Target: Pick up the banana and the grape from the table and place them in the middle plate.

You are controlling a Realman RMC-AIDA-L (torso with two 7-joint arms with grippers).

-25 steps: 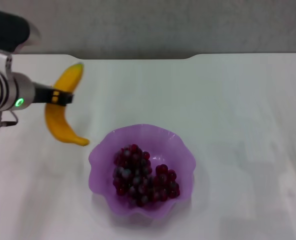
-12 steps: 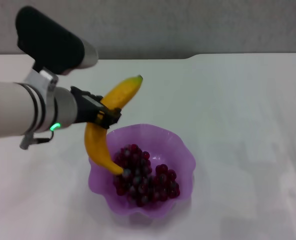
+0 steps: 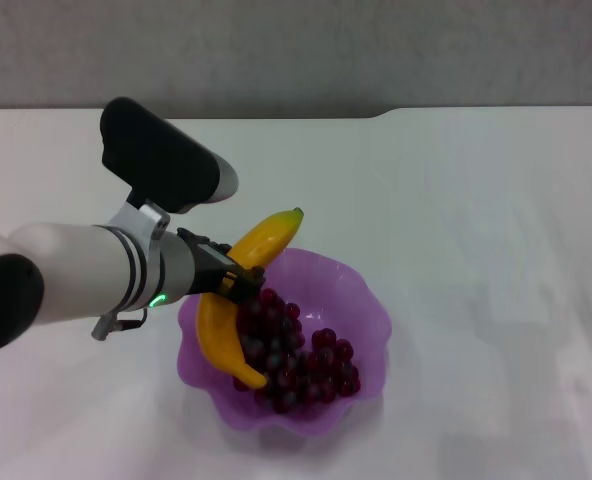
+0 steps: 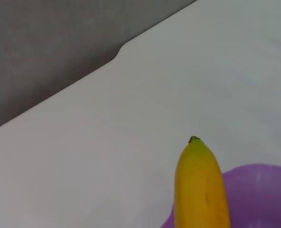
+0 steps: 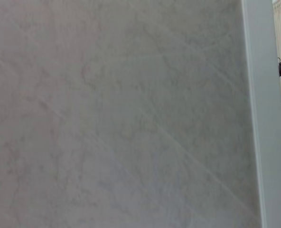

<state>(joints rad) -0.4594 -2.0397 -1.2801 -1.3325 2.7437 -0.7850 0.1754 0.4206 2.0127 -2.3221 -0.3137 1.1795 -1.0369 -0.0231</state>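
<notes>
Placement of the banana (image 3: pixel 228 300) is the step I judge I'm in: my left gripper (image 3: pixel 228 283) is clamped across its middle, its lower end down among the grape (image 3: pixel 291 355) already in the middle plate (image 3: pixel 366 300), its green tip jutting past the rim. Next I'd lower a touch and let go gently, since smooth curved peel could roll on those lumpy dark berries inside the translucent scalloped bowl on the white table (image 3: pixel 476 200). My right gripper is out of view.

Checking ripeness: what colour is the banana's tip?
Green on the banana, clearest in left wrist view.
</notes>
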